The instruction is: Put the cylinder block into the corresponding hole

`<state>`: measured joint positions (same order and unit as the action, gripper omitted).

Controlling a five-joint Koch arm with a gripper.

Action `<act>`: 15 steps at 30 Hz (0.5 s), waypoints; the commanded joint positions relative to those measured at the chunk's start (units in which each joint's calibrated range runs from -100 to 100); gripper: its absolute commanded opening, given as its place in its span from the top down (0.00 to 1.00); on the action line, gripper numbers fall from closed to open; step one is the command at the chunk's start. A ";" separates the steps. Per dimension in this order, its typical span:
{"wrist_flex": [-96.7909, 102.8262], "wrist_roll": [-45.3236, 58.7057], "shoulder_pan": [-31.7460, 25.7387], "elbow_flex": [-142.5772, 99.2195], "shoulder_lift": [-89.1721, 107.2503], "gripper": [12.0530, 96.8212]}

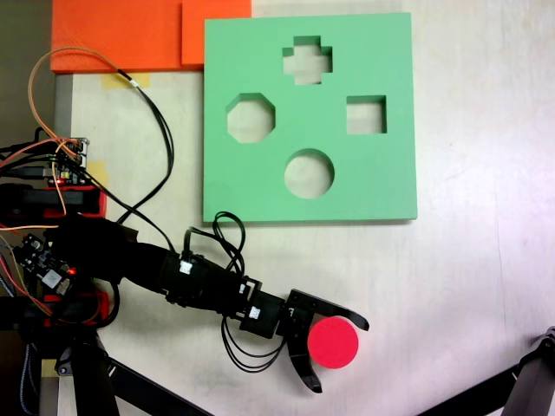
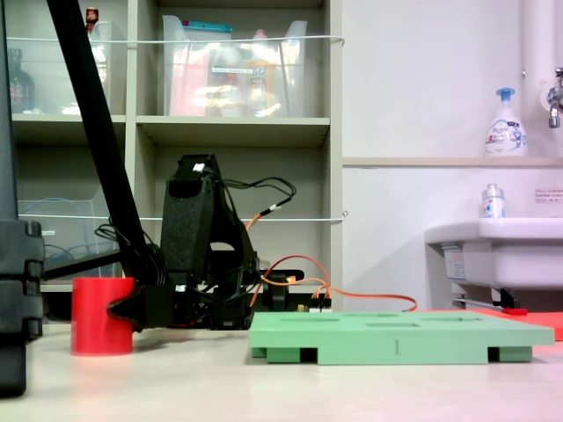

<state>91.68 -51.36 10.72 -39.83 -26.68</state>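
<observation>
The red cylinder block point(image 1: 335, 343) stands upright on the table near the front edge, well below the green foam board point(image 1: 381, 186). My gripper point(image 1: 339, 356) is open with its black jaws on either side of the block, one along its top, one at its lower left. The circular hole point(image 1: 309, 173) is the board's cut-out nearest to me, and it holds nothing. From the side in a fixed view, the cylinder block point(image 2: 95, 321) rests on the table with a jaw of the gripper point(image 2: 123, 309) in front of it, left of the green board point(image 2: 396, 338).
The board also has octagonal point(image 1: 251, 118), square point(image 1: 366, 114) and cross-shaped point(image 1: 307, 60) cut-outs. Orange foam sheets point(image 1: 121, 35) lie at the back left. Loose cables point(image 1: 147, 113) and electronics point(image 1: 61, 165) sit at the left. Black stand legs point(image 1: 486, 394) cross the front corners.
</observation>
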 commanded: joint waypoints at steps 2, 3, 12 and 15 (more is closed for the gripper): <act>8.32 -0.24 0.15 1.75 0.00 0.57; 8.32 -0.24 0.15 1.55 0.00 0.60; 8.32 -0.24 0.10 -1.84 0.56 0.72; 8.32 -0.24 0.10 -2.94 0.70 0.80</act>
<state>93.25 -51.16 10.82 -42.77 -26.81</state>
